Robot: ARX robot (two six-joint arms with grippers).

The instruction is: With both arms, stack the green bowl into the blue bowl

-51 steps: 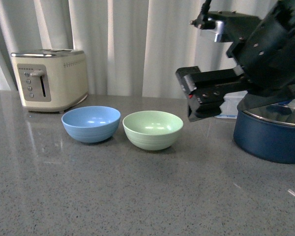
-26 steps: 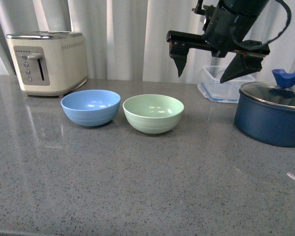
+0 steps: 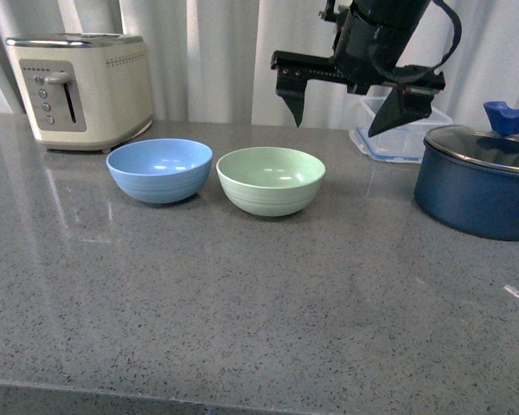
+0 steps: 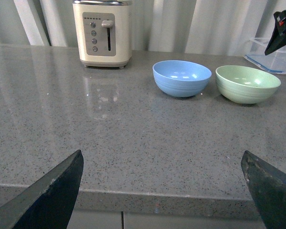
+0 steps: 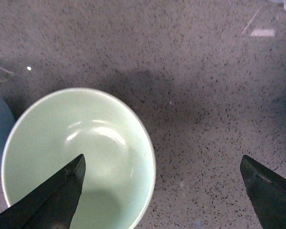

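Grey speckled stone countertop [image 3: 242, 311] carries the green bowl [image 3: 271, 180] and the blue bowl [image 3: 159, 169], which stand upright side by side, rims just beside each other but apart, the blue one on the robot's left. Both are empty. The right gripper [image 3: 336, 126] hangs in the air above and a little behind the green bowl, pointing down, its jaws spread wide and holding nothing. In the right wrist view one finger [image 5: 57, 195] lies over the inside of the green bowl while the other lies over bare counter beside it. The left gripper [image 4: 161, 153] is low at the near edge of the counter, well apart from both bowls, its two fingers also set wide with nothing between them. A cream toaster [image 3: 80, 88] stands behind the blue bowl, at the back on the left. A dark blue lidded pot [image 3: 477, 197] sits to the right, and behind the right gripper is what seems to be a clear plastic box [image 3: 389, 143], partly hidden.
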